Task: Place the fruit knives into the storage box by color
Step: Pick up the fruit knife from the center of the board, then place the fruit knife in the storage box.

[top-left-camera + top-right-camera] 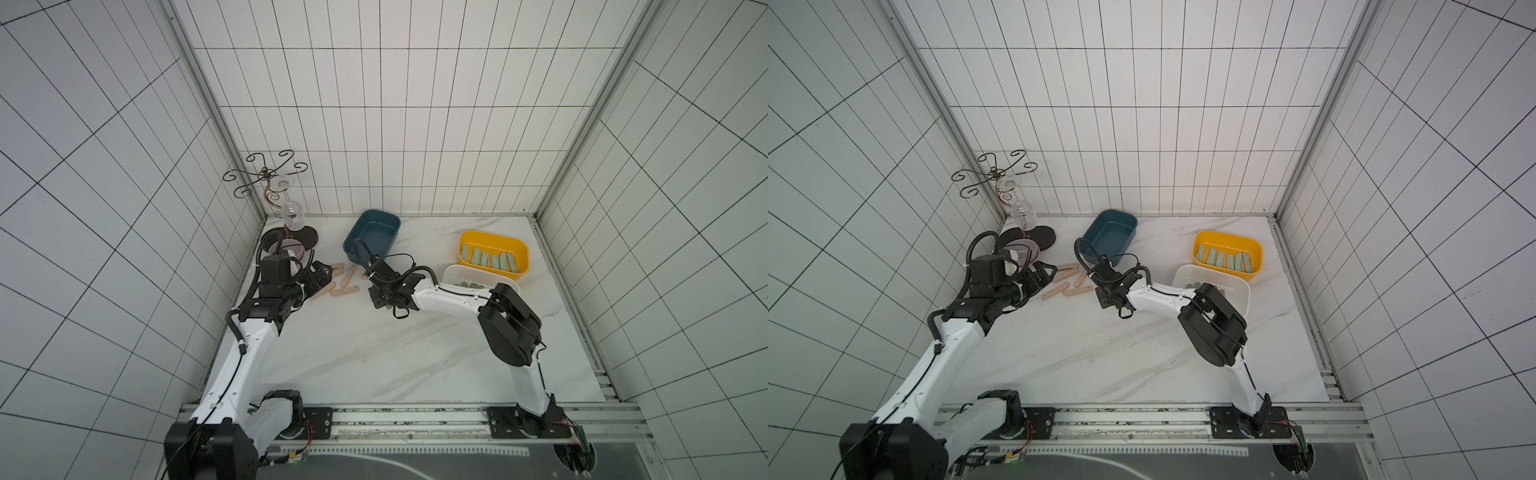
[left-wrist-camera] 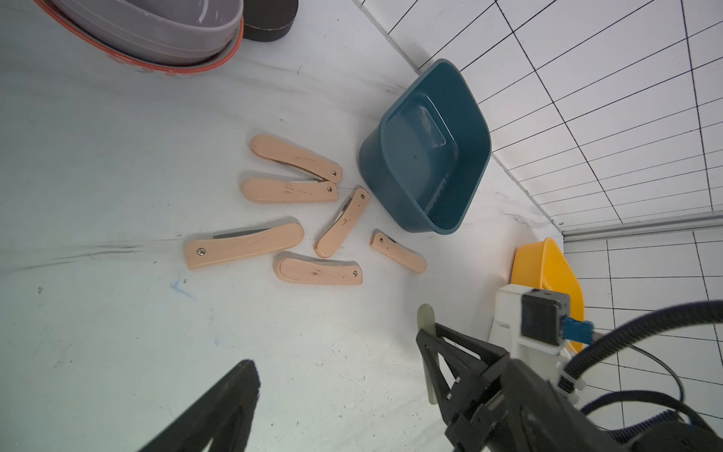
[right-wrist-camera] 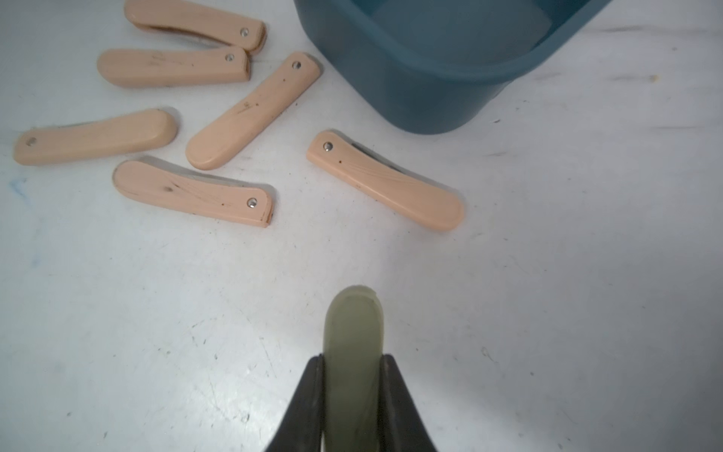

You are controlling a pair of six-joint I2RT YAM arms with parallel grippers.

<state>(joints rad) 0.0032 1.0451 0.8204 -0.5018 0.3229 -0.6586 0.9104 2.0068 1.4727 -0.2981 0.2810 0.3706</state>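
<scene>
Right end effector [image 3: 351, 358]: clamped on olive knife [image 3: 352, 321], near teal box [image 3: 430, 98].
Left end effector [image 1: 322, 275]: spread wide, empty.
Peach-pink knives [image 2: 244, 246]: six loose on tabletop [image 1: 374, 353] beside teal box.
Mint knives [image 1: 492, 262]: inside yellow box [image 1: 522, 249].

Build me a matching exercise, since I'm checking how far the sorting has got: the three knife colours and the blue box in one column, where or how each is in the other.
Things
1. olive-green knife
2. peach-pink knives
3. pale mint knives
4. blue box

Places and states
A. inside the yellow box
B. loose on the table
C. clamped in the right gripper
D. empty

Pairs: 1-C, 2-B, 3-A, 4-D
</scene>
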